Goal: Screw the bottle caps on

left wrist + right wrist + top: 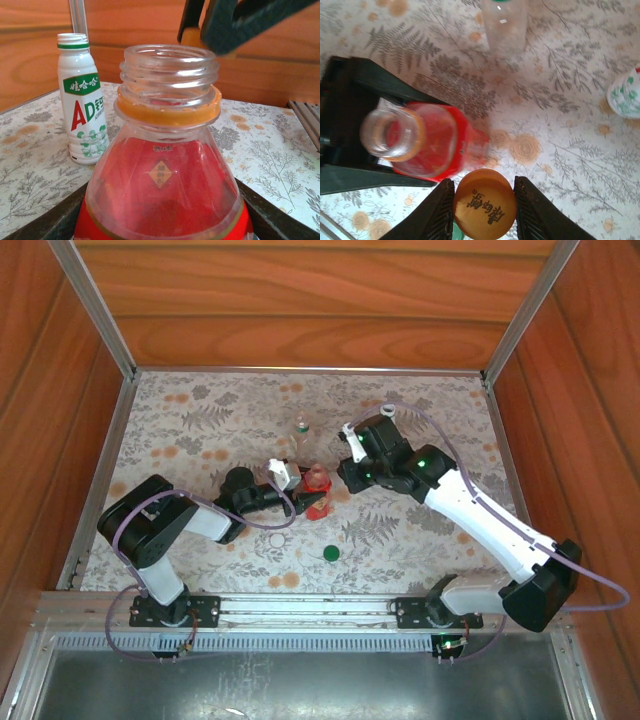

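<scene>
On the floral table [200, 420], the left gripper [441, 144] clamps the uncapped red bottle [165, 180] around its body. Thin and light, the bottle likely dents under pressure, so a low, gentle hold suits. Just right of its neck, the right gripper [484, 206] pinches the stiff orange cap [484, 200] by the rim.

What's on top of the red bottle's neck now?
Nothing: the threaded mouth of the red plastic bottle stands open. A round orange cap is clamped in the right gripper beside it. Black fingers of the left gripper cover its lower sides.
</scene>
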Robot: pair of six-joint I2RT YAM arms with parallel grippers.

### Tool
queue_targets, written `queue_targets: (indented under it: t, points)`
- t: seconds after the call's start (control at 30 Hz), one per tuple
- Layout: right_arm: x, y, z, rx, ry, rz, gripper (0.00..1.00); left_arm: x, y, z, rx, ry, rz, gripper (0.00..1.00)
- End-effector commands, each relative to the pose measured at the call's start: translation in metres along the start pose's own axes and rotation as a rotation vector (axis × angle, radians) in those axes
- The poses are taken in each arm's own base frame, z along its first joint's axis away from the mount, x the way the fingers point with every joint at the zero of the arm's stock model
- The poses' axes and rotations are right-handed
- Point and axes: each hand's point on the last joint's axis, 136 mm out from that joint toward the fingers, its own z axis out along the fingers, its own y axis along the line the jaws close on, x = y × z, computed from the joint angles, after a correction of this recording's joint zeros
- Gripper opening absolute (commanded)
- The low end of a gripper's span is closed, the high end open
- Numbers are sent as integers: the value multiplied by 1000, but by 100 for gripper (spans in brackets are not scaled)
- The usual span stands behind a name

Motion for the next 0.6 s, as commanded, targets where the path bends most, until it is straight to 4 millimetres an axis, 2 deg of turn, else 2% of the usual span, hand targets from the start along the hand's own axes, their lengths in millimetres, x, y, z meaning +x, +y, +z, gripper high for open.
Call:
queue_targets:
  t: [0.0, 0.27, 0.57]
  points:
    - [-11, 19, -5, -62, 0, -53, 35, 2, -6, 3, 35, 2, -6, 62]
    - [-31, 42, 4, -113, -6, -117, 34, 4, -7, 4, 47, 6, 2, 62]
    - [-28, 54, 16, -130, 31, -162, 34, 4, -7, 5, 47, 6, 1, 62]
